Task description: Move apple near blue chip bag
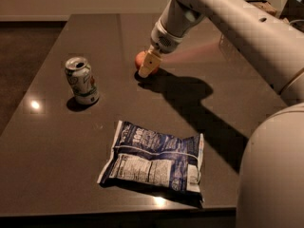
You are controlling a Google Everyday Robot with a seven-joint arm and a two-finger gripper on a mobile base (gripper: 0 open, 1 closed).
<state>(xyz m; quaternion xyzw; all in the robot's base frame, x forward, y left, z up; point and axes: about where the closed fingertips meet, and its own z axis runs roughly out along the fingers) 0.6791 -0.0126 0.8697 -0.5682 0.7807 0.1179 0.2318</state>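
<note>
The apple (138, 59) is small and orange-red and sits on the dark table (52, 146) at the centre back. My gripper (148, 64) hangs from the white arm, low over the table, right against the apple's right side and covering part of it. The apple shows on both sides of the gripper's finger. The blue chip bag (154, 156) lies flat near the table's front edge, dark blue with a white nutrition panel, well in front of the apple and gripper.
A green-and-white soda can (82, 80) stands upright at the left. The arm's large white body (273, 175) fills the lower right. The table's front edge runs just below the bag.
</note>
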